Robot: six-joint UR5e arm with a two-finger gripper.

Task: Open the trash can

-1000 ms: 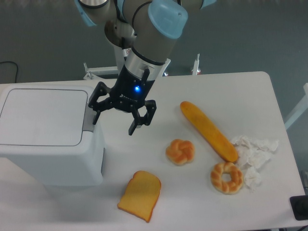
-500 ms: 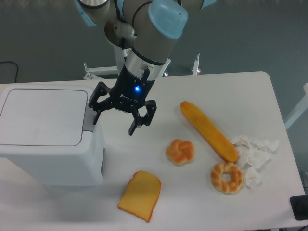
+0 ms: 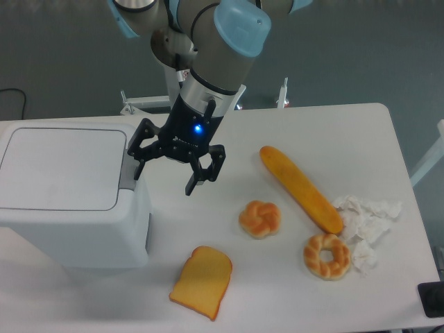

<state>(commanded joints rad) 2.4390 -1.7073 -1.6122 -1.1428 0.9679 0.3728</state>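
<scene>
A robotics lab: a white table on grey floor, fake bread laid out.

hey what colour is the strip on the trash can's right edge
Grey, on the white trash can; the strip shows in the fixed camera view, beside the gripper.

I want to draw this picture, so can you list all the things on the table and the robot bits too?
trash can: 1, white, left side of table, lid shut
baguette: 1, golden orange, right of centre
round bun: 1, orange, centre
ring bread: 1, tan, right front
toast slice: 1, orange, front centre
crumpled paper: 1 heap, white, right edge
table: 1, white
hand: 1, black, open, beside the trash can's right edge
</scene>
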